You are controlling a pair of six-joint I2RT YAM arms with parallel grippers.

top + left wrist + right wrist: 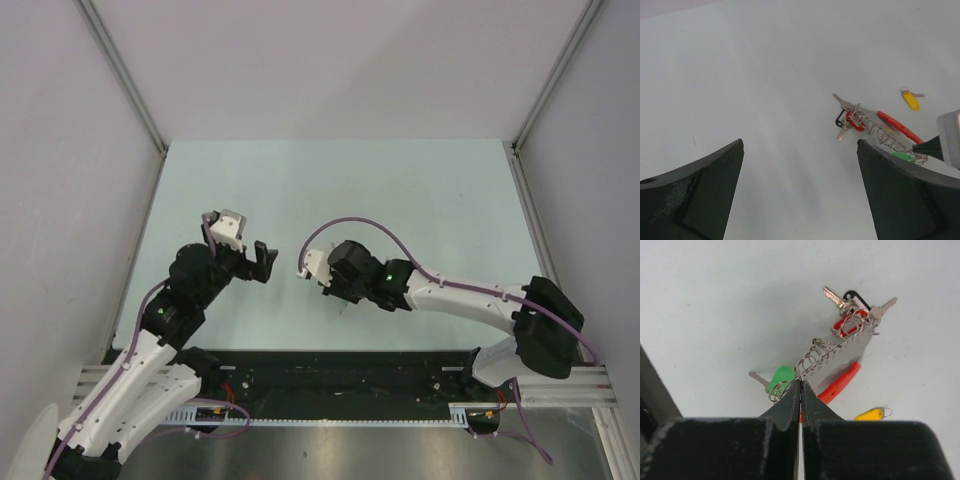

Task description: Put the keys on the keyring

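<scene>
In the right wrist view my right gripper [800,382] is shut on the near end of the keyring [850,347], a pale grey ridged tag with wire coils along its edge and a red band [840,382] below it. The green key [780,378] hangs on a wire ring at my fingertips. The red key [850,322] and bare metal keys sit at the tag's far end. The yellow key [869,415] lies apart on the table. My left gripper [800,145] is open and empty, left of the keyring [885,132], with the yellow key [911,100] beyond.
In the top view both grippers meet mid-table, the left [262,262] facing the right [312,268], a small gap apart. The pale green table [400,200] has grey walls on three sides. A black rail [340,375] runs along the near edge.
</scene>
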